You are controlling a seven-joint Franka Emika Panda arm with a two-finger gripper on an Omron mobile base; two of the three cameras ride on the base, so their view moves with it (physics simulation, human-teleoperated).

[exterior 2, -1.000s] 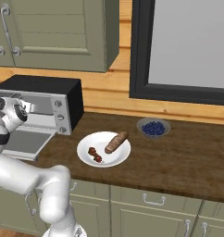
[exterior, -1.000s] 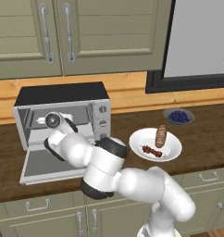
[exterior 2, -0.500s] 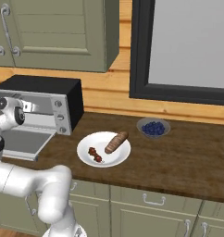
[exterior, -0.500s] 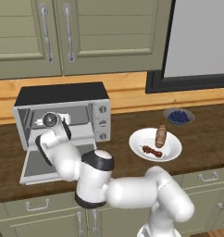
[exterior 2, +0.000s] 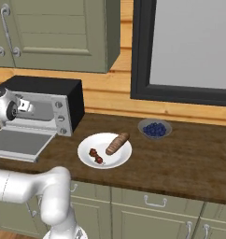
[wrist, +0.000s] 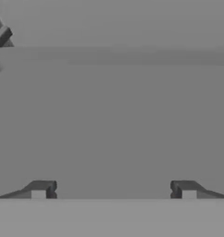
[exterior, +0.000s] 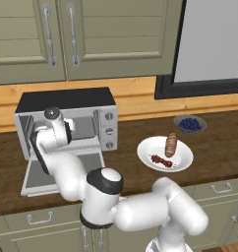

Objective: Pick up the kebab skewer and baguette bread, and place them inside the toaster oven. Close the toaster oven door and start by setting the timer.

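White round plate (exterior: 182,153) on the dark wood-grain counter (exterior: 219,142), to the right of the toaster oven (exterior: 67,123) and apart from it. On the plate: baguette bread (exterior: 170,144), a stubby brown loaf with a scored crust, and just beside it the kebab skewer (exterior: 161,160), a thin stick of small dark red and brown chunks, shorter than the loaf. From the right base view, same pair on the plate (exterior 2: 87,145): bread (exterior 2: 116,143) lying slantwise, skewer (exterior 2: 96,156) near the front rim. Behind and to the right, a small grey bowl (exterior: 190,123) heaped with blueberries (exterior 2: 154,129).

Toaster oven boxy, silver-grey front, black sides, matte black top, three round knobs stacked on the right panel. Toaster oven door (exterior: 37,177) dropped flat toward the counter edge, silver frame, greyish pane. Cavity open, smooth grey walls inside, nothing seen resting in it.

Gripper (wrist: 113,190) up at the oven mouth, fingers (wrist: 41,189) spread wide with nothing between them; beyond the tips, plain flat grey surface with one horizontal seam. Olive panelled cabinets (exterior: 81,39) with metal bar handles above; black-framed window (exterior 2: 189,46) to the right.
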